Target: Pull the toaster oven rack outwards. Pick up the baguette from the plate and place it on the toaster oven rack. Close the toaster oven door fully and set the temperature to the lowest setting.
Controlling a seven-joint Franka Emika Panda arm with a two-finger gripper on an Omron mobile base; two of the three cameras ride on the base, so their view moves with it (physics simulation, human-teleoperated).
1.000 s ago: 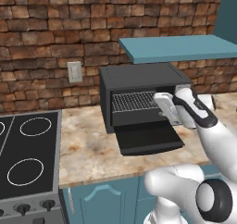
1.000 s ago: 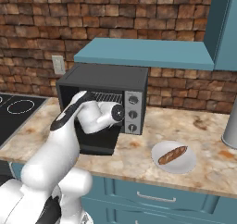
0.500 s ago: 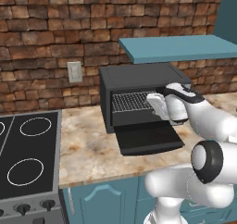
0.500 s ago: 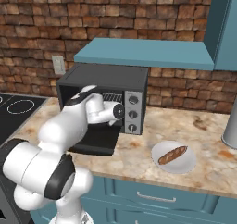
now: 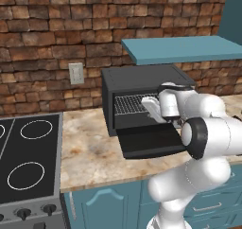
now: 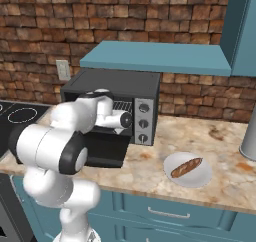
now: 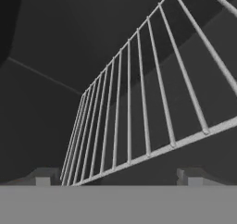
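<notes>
The table [image 6: 150,173] runs across the middle of both base views, under a brick wall [image 5: 56,29]. The stove [image 5: 23,171] sits at the lower left of the left base view. The oven [image 6: 145,88] stands at the centre of both base views, below a blue shelf [image 6: 155,58]; its three knobs [image 6: 144,122] show on the silver panel in the right base view. Its door [image 5: 151,140] hangs open and lies flat in front of the cavity.

My arm [image 5: 212,133] fills the lower right of the left base view and reaches into the oven's mouth, so my claw [image 7: 118,179] is at the rack [image 5: 130,104]. In the hand view the rack's front bar [image 7: 157,152] crosses just above my fingertips [image 7: 44,177], and the bars run away toward the upper right. My fingertips stand apart, one at each lower corner, touching nothing.

The plate [image 6: 200,178] lies on the table at the lower right of the right base view, well apart from the oven, with the baguette [image 6: 186,168] lying on it.
</notes>
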